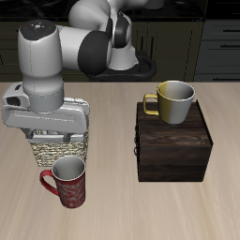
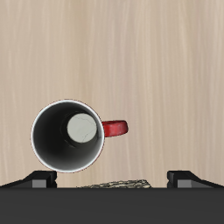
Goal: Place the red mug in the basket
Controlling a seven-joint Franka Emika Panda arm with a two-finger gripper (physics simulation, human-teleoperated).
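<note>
red mug (image 1: 67, 183) stands upright on worktop (image 1: 112, 127), in front of basket (image 1: 58, 149). gripper (image 2: 112, 179) above basket; jaws spread wide, holding nothing.

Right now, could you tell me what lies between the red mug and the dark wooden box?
Only bare table, in the exterior view, between the red mug and the dark wooden box.

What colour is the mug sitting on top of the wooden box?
Light grey and yellow mug, clearest in the exterior view.
</note>
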